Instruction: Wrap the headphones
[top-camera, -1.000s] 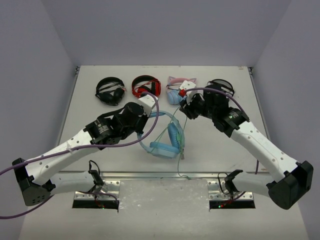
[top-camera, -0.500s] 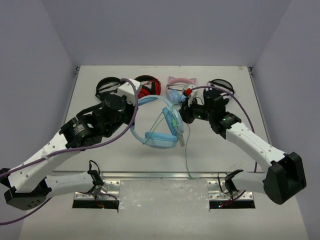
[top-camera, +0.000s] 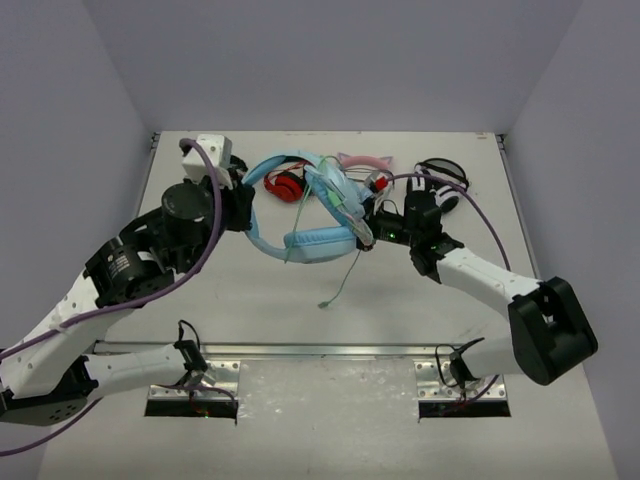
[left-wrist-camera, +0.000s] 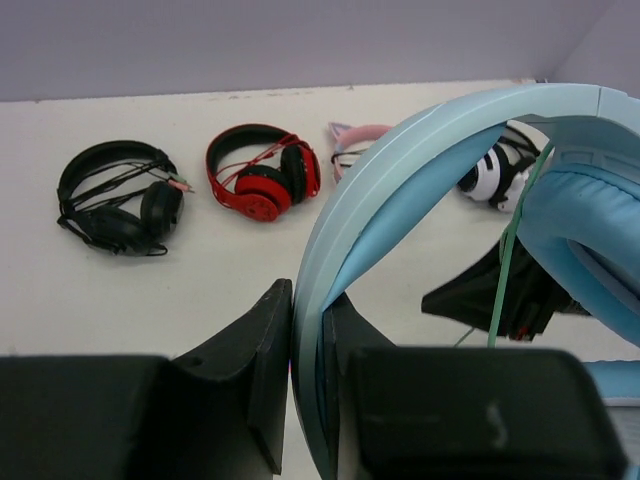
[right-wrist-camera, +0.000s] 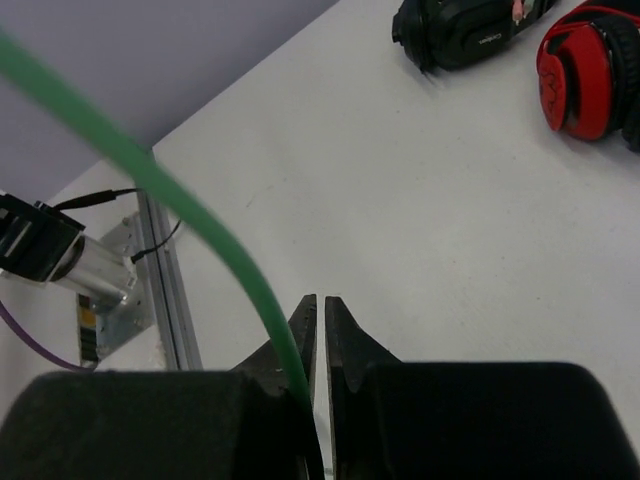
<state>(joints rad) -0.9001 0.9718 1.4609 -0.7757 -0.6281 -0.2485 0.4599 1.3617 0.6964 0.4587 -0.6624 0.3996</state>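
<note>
The light-blue headphones (top-camera: 318, 240) hang in the air over the middle of the table. My left gripper (top-camera: 243, 205) is shut on their smooth blue headband (left-wrist-camera: 400, 170), which runs up between my jaws in the left wrist view (left-wrist-camera: 310, 330). My right gripper (top-camera: 368, 236) is just right of the cups and shut on the thin pale-green cable (right-wrist-camera: 190, 215), which enters between its jaws (right-wrist-camera: 320, 312). Loops of cable cross the upper cup (top-camera: 338, 192). The loose cable end (top-camera: 335, 295) trails down to the table.
Black headphones (left-wrist-camera: 115, 195) and red headphones (left-wrist-camera: 262, 178) lie along the back of the table; in the top view my left arm hides the black pair. The pink cat-ear pair (top-camera: 362, 160) and the white-and-black pair (top-camera: 442, 175) lie at the back right. A metal rail (top-camera: 320, 350) edges the table's front.
My left gripper has carried the headphones up and toward the back left. My right gripper moved left with the cable. The cable end came off the front rail onto the table.
</note>
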